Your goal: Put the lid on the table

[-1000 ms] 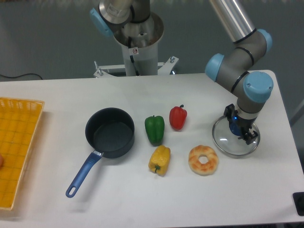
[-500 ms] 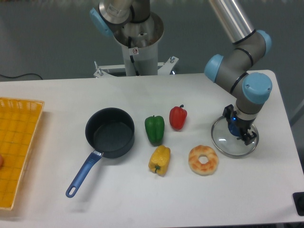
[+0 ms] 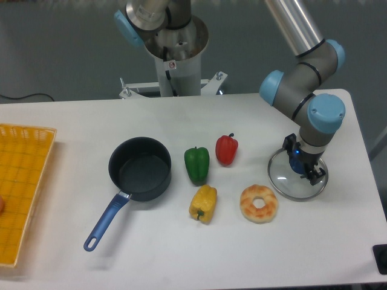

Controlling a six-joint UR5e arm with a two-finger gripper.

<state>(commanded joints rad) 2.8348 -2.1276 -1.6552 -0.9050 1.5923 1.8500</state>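
Glass lid [image 3: 292, 181] sits at the right of the white worktop [image 3: 181, 254], directly under my fingers [image 3: 300, 164]. Its rim looks to be touching or nearly touching the surface; I cannot tell which. My fingers point straight down over the blue knob at the disc's centre and appear closed around it, though the wrist hides the contact, so I judge rather than see the grip. Doughnut [image 3: 259, 203] lies just beside the lid's left edge, apart from it. Next move turns on this: knob dead centre between fingers, disc flat, release straight up.
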